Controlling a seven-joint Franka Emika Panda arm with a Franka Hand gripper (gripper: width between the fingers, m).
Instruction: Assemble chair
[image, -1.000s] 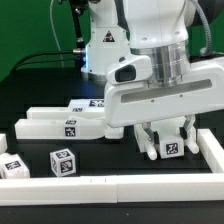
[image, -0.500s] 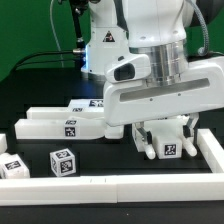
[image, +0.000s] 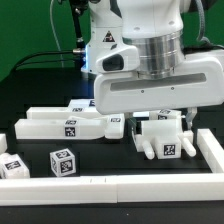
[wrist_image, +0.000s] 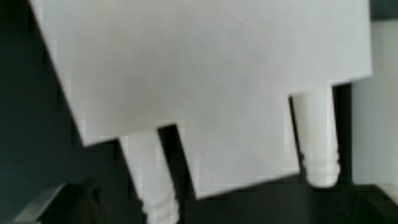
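Observation:
My gripper (image: 164, 124) hangs low over the table at the exterior view's right and is open over a white chair part (image: 166, 142), a chunky slab with two pegs and a marker tag on its front. Only the tips of the fingers show under the large hand. In the wrist view the same slab (wrist_image: 178, 70) fills most of the picture, with its two pegs (wrist_image: 317, 140) pointing away over the dark table. My fingers do not show clearly there.
Two long white chair bars (image: 62, 124) with tags lie left of the pegged part, with another tagged slab (image: 82, 104) behind them. A tagged white cube (image: 62, 162) and another tagged piece (image: 10, 167) sit at the front left. A white rim (image: 120, 184) borders the work area.
The hand has turned and shifted left, and the pegged chair part has turned and moved a little left with it.

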